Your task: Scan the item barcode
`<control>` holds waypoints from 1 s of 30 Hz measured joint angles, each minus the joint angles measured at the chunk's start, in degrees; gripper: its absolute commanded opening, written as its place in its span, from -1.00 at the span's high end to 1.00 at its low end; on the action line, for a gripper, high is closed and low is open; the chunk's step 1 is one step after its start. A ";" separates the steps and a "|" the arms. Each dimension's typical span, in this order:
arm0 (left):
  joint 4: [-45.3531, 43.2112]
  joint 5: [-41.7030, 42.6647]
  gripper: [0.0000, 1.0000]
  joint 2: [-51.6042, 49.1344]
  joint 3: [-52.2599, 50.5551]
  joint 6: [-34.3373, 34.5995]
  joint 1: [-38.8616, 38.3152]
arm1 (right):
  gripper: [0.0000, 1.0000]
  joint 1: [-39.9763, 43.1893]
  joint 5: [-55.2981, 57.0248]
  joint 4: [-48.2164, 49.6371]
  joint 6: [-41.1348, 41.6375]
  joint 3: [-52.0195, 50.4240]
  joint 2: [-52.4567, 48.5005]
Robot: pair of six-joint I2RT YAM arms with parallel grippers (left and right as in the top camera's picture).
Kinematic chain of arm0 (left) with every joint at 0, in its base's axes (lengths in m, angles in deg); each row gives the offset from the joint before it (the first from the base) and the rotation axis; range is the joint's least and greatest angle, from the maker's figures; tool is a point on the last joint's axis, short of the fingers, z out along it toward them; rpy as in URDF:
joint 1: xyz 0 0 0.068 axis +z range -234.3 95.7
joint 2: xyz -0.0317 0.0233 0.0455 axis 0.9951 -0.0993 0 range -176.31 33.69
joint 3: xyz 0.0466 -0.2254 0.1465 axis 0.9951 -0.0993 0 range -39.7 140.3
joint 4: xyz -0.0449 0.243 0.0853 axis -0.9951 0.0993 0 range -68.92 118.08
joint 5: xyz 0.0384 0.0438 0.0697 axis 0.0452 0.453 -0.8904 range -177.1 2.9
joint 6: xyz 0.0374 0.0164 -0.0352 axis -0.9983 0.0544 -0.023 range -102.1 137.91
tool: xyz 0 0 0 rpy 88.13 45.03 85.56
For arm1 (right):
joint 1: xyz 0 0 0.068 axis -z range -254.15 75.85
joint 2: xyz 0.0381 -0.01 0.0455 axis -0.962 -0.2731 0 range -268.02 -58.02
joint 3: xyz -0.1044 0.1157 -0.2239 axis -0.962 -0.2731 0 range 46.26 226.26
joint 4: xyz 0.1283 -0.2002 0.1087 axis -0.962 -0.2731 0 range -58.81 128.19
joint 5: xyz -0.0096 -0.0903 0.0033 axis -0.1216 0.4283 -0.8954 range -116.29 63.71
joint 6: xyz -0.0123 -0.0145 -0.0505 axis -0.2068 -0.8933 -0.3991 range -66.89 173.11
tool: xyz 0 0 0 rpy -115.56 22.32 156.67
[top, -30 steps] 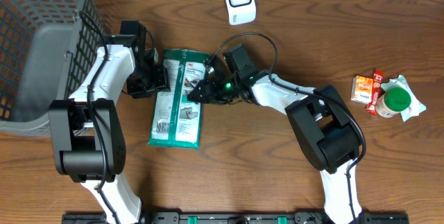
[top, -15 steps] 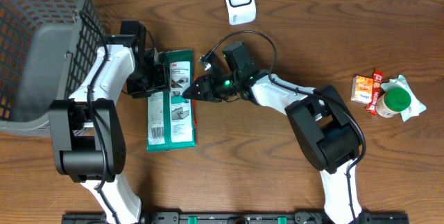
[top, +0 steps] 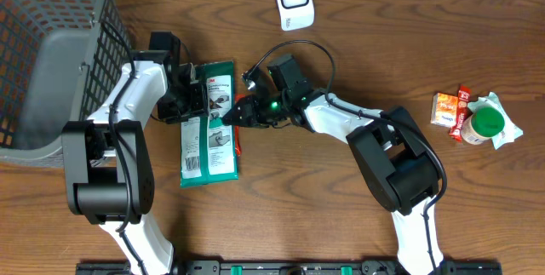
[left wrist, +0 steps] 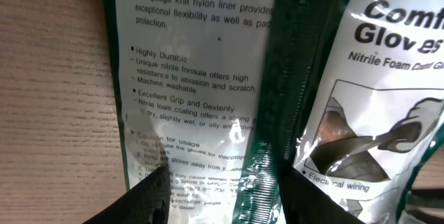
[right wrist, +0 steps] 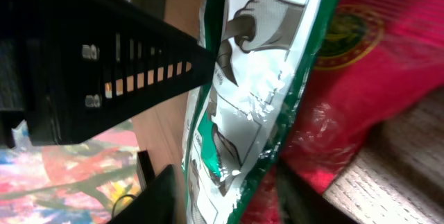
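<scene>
two arms meet over one glove pack (top: 211, 134), which lies flat on the tabletop (top: 298, 190) left of centre, long axis running toward and away from the robot, green border, white printed panels. left gripper (top: 194, 98) is at the pack's upper left edge; in the left wrist view its fingers (left wrist: 149, 196) sit on either side of the pack's dark centre seam, apart, but i cannot tell if they press on the film. right gripper (top: 232, 115) is at the upper right edge; the right wrist view shows that edge raised between its fingers, grip likewise unclear, with a red packet (right wrist: 374, 78) under the pack. white scanner (top: 293, 1) stands at the far edge, well apart from the pack. grey mesh basket (top: 43, 71) is at far left.
</scene>
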 measured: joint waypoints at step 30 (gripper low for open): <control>-0.24 0.00 0.07 0.00 -0.35 0.17 0.04 | 0.82 -2.95 6.93 3.21 1.99 0.00 0.00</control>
